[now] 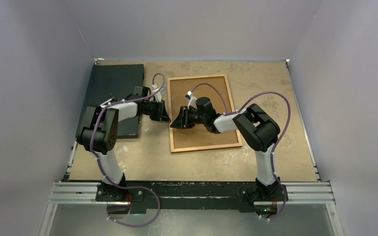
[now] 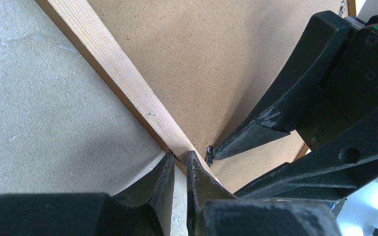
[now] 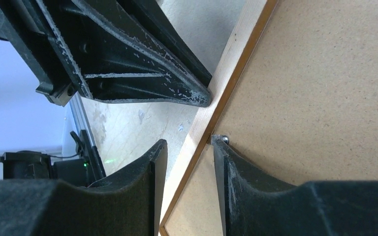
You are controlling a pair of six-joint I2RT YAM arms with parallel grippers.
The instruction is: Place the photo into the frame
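Two sets of jaws meet at the left border of the frame (image 1: 205, 146).
Your frame lies back-up on the bench (image 1: 261, 78) at centre of the top view, long axis running top to bottom; the photo shows nowhere. Your left jaws are nearly clenched, tips on that border, grasping nothing visible. Your right jaws stand parted, empty, one tip against the metal tab (image 3: 220, 139), so the right arm is the nearer to it.

A robot-lab test cell, by the look of it.
A tan-topped table (image 1: 270, 164) is boxed in by plain pale walls (image 1: 187, 29) behind it and on both its sides; an aluminium rail (image 1: 305, 192) runs along its near edge, where a left arm (image 1: 106, 132) and a right arm (image 1: 258, 130), black and white, are bolted side by side, and purple cables (image 1: 271, 93) loop above the tabletop.
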